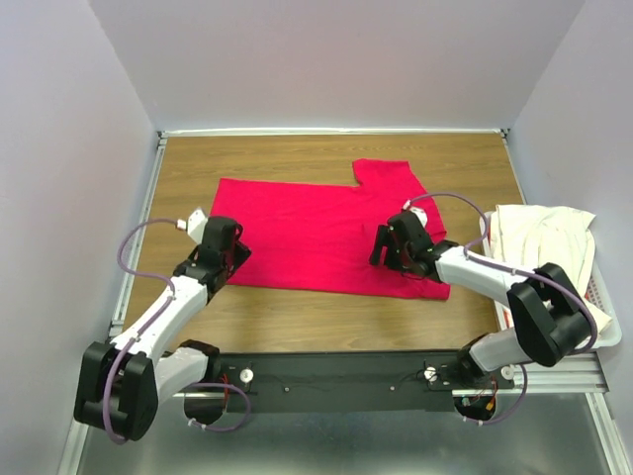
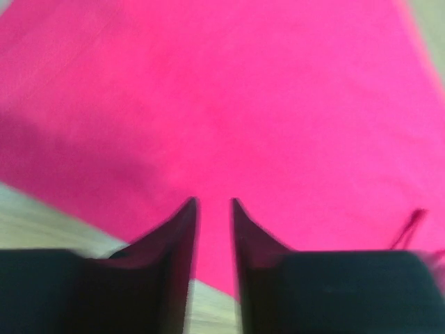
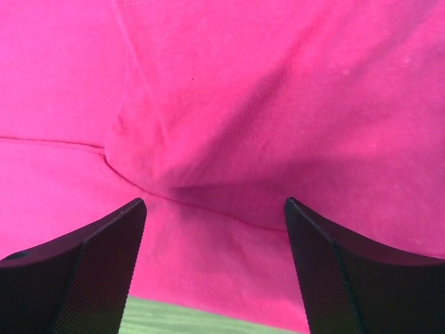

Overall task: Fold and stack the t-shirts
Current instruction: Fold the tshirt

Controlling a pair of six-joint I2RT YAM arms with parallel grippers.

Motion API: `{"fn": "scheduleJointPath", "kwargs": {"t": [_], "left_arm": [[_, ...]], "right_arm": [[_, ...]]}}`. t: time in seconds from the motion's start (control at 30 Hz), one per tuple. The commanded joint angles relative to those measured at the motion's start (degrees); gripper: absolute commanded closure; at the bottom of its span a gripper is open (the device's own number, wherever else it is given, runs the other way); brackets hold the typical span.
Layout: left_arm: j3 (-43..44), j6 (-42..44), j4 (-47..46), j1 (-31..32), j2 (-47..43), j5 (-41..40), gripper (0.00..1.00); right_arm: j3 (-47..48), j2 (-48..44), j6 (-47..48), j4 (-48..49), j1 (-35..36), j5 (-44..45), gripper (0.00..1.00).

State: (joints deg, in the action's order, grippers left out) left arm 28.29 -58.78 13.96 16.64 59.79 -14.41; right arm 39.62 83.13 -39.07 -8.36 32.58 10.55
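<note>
Top external view: a bright crimson-red short-sleeved cloth t-shirt (image 1: 307,233) lies spread flat across the middle of the brown wood-grain desk (image 1: 297,332). Its body forms a broad rectangle, with one squared flap (image 1: 388,176) jutting toward the top of the frame at the upper right. The white-and-black left arm (image 1: 188,287) reaches up from the lower left, its jaws at the shirt's lower-left corner. The matching right arm (image 1: 475,269) bends in from the lower right, its jaws over the cloth near the lower-right edge. At the right edge of the frame a soft cream-white t-shirt (image 1: 539,237) sits heaped in a white plastic slatted laundry basket (image 1: 605,334), well apart from the red one.

Left wrist view, blurred: the two dark fingers (image 2: 174,250) stand narrowly parted over red fabric that fills most of the frame. Nothing is seen pinched in the slit between them, so the left jaws read as released. Pale wood shows at the lower left and in the upper-right corner.

Right wrist view: the textured black fingers (image 3: 104,254) are spread wide at the lower left and lower right, the right jaws released and gripping nothing. Between them the red cloth shows a raised fold whose stitched edge runs from the left of the frame down toward the centre, casting a shadow. A thin strip of desk shows along the bottom.
</note>
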Motion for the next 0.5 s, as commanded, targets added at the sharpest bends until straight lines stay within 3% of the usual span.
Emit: {"fn": "scheduleJointPath", "kwargs": {"t": [0.0, 0.07, 0.13, 0.3, 0.47], "left_arm": [[10.9, 5.8, 1.2, -0.6, -0.1, -6.5, 0.55], [18.4, 11.0, -0.1, -1.4, 3.8, -8.3, 0.48], [25.4, 14.7, -1.2, -3.6, 7.5, -10.1, 0.46], [38.5, 28.8, -4.1, -9.1, 24.4, -5.7, 0.50], [51.5, 33.6, -1.3, -14.2, 39.9, -2.6, 0.53]], "right_arm": [[6.7, -2.0, 1.6, -4.1, -0.2, 2.4, 0.11], [11.5, -0.7, 4.2, -4.8, -2.2, 3.0, 0.09], [19.9, 4.2, 6.4, -4.7, -8.5, -1.9, 0.09], [37.0, 16.4, 10.6, -4.7, -18.8, -6.2, 0.11], [54.1, 31.9, 14.2, -4.8, -23.6, -8.0, 0.22]]}}
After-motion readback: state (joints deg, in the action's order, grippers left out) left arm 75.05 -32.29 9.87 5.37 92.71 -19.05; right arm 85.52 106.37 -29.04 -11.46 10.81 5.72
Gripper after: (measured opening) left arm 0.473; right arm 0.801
